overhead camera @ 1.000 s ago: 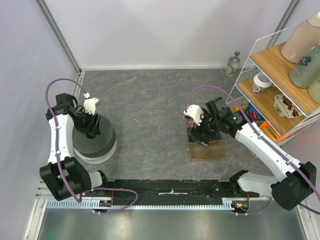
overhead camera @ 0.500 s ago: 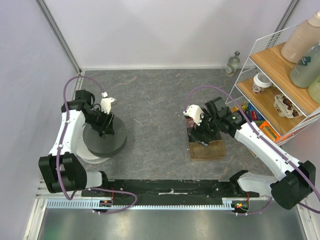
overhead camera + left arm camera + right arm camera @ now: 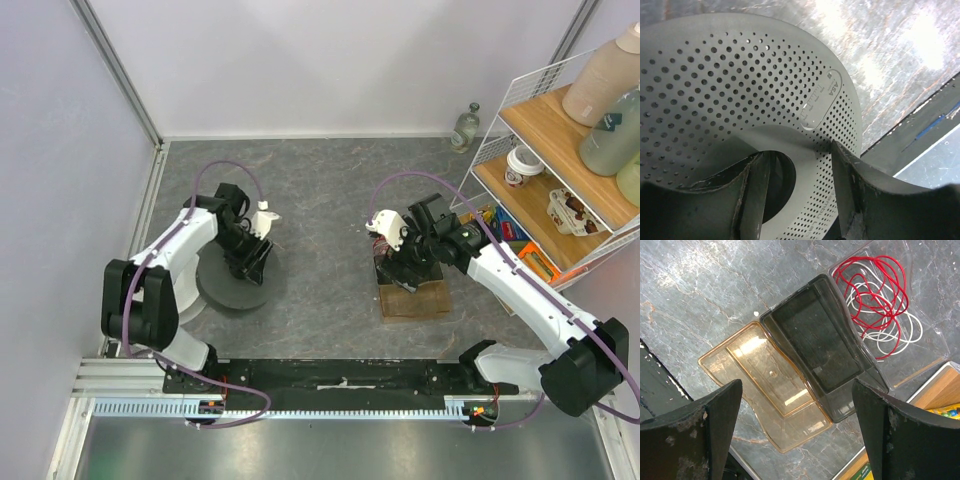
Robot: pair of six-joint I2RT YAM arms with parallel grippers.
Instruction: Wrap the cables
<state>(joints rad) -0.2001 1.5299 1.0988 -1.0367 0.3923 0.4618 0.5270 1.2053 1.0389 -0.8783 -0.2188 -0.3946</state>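
Right wrist: red cable lies tangled in clear box, wrapping not begun; right fingers wide apart above. Left fingers clamped on perforated grey reel.

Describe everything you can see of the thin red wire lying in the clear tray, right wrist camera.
The thin red wire lies as a loose, curly bundle of overlapping loops, not yet wrapped, inside a clear plastic tray on the grey marbled table. It looks glossy and plastic-coated. A thin white wire is tangled with it. The tray sits beside a smoky dark box. The wire's ends cannot be made out. The right gripper hangs open above, not touching it.
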